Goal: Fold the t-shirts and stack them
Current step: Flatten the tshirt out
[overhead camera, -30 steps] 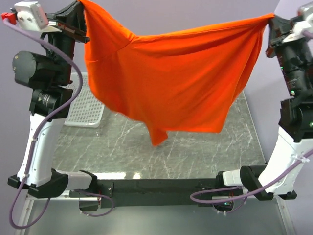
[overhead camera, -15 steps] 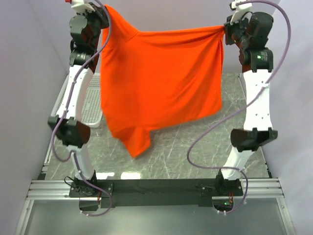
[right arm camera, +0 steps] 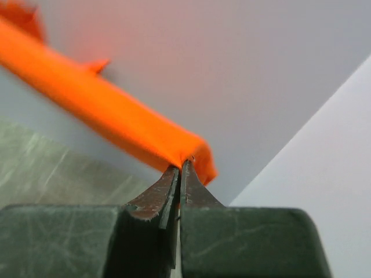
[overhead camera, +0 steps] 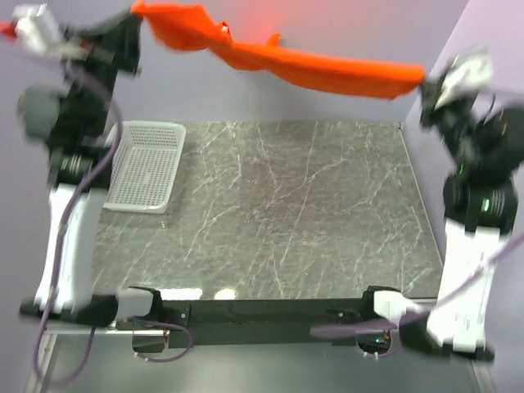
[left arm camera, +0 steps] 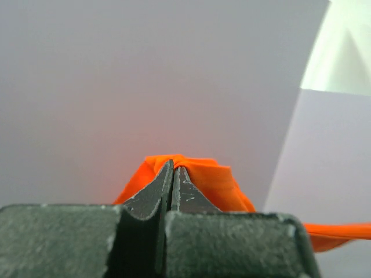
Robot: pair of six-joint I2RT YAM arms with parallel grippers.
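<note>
Orange-red cloth t-shirt (overhead camera: 319,72) stretched as thin sagging band high above veined grey marble table (overhead camera: 286,221), ends clamped in left gripper (left arm camera: 172,169) and right gripper (right arm camera: 181,167), jaws pinched tight on fabric, white mesh basket (overhead camera: 147,168) at table's left.

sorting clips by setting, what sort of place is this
Probably a robot lab cell: plain lilac walls enclose a marble-look table, with the left arm and right arm on a black rail.

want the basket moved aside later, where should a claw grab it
Probably take the white mesh basket by its raised rim, on the long edge facing the middle of the table. Come straight down from above, jaws astride the wall: it lies flat, and that upright wall looks thin enough to pinch.
</note>
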